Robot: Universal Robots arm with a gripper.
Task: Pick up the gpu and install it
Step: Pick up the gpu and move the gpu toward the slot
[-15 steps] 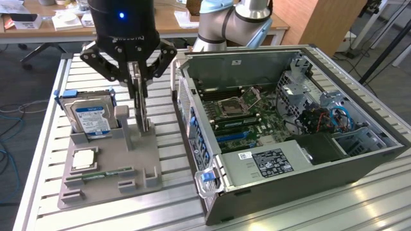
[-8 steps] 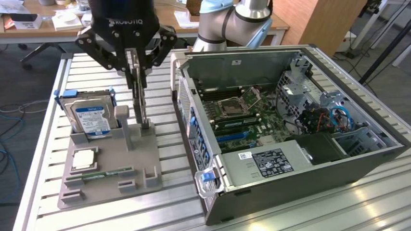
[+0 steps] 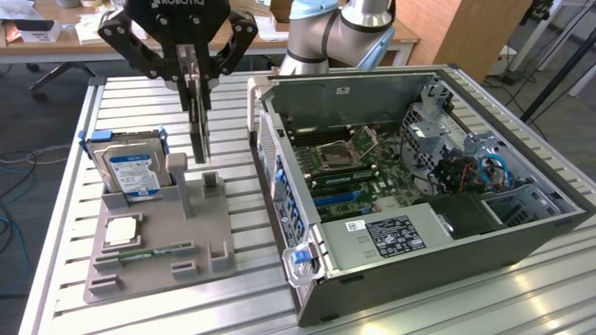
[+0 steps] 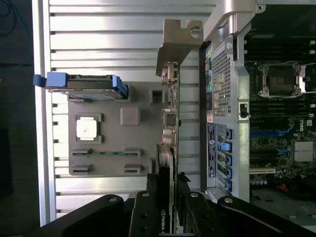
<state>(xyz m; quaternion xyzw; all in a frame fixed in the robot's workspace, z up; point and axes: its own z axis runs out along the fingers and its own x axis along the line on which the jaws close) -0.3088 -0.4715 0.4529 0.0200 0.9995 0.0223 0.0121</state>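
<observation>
We have the graphics card [image 3: 198, 129] clamped between the fingers of the gripper [image 3: 194, 82], which are drawn in narrow on its upper edge. The card hangs on edge, upright, over the back part of the grey holder [image 3: 158, 244] on the slatted table [image 3: 139, 98]. Its lower edge is well above the holder's posts, and it is quite free of them.

In the wrist view the card [image 4: 170, 148] shows as a thin line running away from the gripper [image 4: 167, 197], with its silver end bracket [image 4: 178, 42] at the far end. The open computer case [image 3: 521, 230] lies just beside it, on the exterior view's right. The hard drive [image 3: 133, 171] stands in its cradle on the other side, with the processor chip [image 3: 121, 230] and the memory stick [image 3: 144, 252] lying nearer the front of the holder.

As we judge it, the step in hand is carrying the card across to the case. To do it well, we think the card must stay plumb, because the grip is on a thin edge and any swing could twist it between the pads. It should stay clear of the posts as it goes sideways, or its bottom edge may catch. It must also pass over the case's near wall, with the bracket kept towards the perforated rear panel [image 4: 222, 74], so that the card lines up with the blue slot [image 3: 340, 199] on the board [image 3: 373, 167].
</observation>
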